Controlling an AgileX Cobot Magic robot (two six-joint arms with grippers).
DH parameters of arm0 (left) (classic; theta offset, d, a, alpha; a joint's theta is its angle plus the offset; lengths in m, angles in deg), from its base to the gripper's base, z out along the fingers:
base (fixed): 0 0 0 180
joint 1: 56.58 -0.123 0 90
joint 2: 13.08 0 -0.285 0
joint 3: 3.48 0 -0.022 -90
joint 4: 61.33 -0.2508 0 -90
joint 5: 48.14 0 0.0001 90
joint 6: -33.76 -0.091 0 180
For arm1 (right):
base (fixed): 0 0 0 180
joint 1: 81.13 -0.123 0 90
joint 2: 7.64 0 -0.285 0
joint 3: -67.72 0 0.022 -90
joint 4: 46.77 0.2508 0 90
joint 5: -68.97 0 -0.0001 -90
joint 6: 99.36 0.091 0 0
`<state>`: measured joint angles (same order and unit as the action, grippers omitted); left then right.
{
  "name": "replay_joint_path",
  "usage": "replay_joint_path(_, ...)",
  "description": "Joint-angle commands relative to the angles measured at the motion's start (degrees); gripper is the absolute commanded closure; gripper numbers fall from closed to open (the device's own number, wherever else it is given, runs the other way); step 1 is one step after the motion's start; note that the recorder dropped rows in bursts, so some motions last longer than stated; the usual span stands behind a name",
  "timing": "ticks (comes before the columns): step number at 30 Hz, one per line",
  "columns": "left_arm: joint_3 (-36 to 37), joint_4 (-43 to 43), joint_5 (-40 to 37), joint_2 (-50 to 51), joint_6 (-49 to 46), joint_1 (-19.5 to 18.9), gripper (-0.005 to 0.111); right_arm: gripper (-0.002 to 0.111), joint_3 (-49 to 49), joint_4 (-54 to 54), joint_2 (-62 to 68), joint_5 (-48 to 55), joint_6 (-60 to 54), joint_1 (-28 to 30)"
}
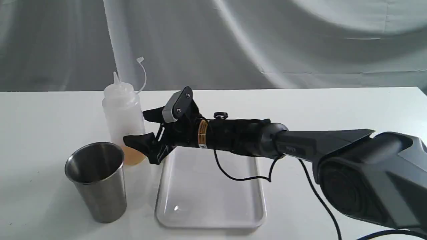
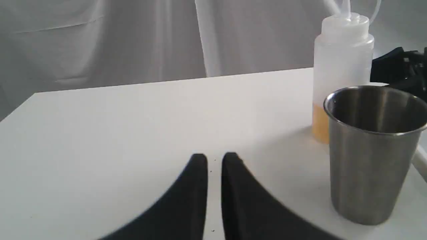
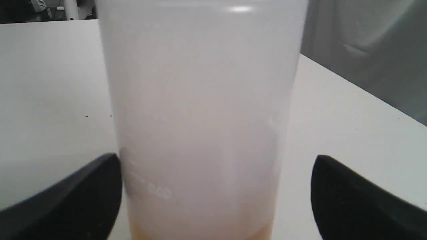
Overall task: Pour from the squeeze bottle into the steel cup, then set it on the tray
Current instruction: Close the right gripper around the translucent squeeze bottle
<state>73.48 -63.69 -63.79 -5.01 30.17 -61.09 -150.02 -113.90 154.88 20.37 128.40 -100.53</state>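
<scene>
The squeeze bottle (image 1: 121, 110) stands upright on the white table, a little amber liquid at its bottom, its cap strap curling up from the nozzle. In front of it and slightly left stands the steel cup (image 1: 96, 180), upright. The white tray (image 1: 210, 200) lies flat to the right of both. My right gripper (image 1: 135, 127) reaches across over the tray's far end and is open, one finger on each side of the bottle (image 3: 200, 100); in the right wrist view one fingertip (image 3: 110, 166) is close to its wall, the other clearly apart. My left gripper (image 2: 215, 156) is shut on nothing, left of the cup (image 2: 370, 160) and bottle (image 2: 342, 60).
A black cable (image 1: 240, 176) hangs from the right arm over the tray's far half. A grey curtain (image 1: 233, 40) closes off the back behind the table's far edge. The left arm does not show in the exterior view.
</scene>
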Motion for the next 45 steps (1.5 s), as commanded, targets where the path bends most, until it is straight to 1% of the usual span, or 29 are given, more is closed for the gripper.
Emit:
replay_joint_path(1, 0.3, -0.1, 0.4, -0.3, 0.1, 0.1, 0.098, 0.033, -0.4, 0.3, 0.5, 0.2, 0.0, -0.6)
replay_joint_path(9, 0.3, -0.1, 0.4, -0.3, 0.1, 0.1, 0.098, 0.033, -1.5, 0.3, 1.8, -0.1, -0.6, -1.0)
replay_joint_path(17, 0.3, -0.1, 0.4, -0.3, 0.1, 0.1, 0.098, 0.033, -6.7, 0.6, 4.2, 2.0, 0.8, -1.3)
replay_joint_path(26, 0.3, -0.1, 0.4, -0.3, 0.1, 0.1, 0.098, 0.033, -10.9, 0.8, 6.9, 1.5, 1.5, -2.0)
replay_joint_path(29, 0.3, -0.1, 0.4, -0.3, 0.1, 0.1, 0.098, 0.033, -11.1, 2.8, 7.4, 2.0, 1.5, -2.2)
replay_joint_path(45, 0.3, -0.1, 0.4, -0.3, 0.1, 0.1, 0.098, 0.033, -11.1, 5.4, 7.7, 2.9, -0.6, -3.3)
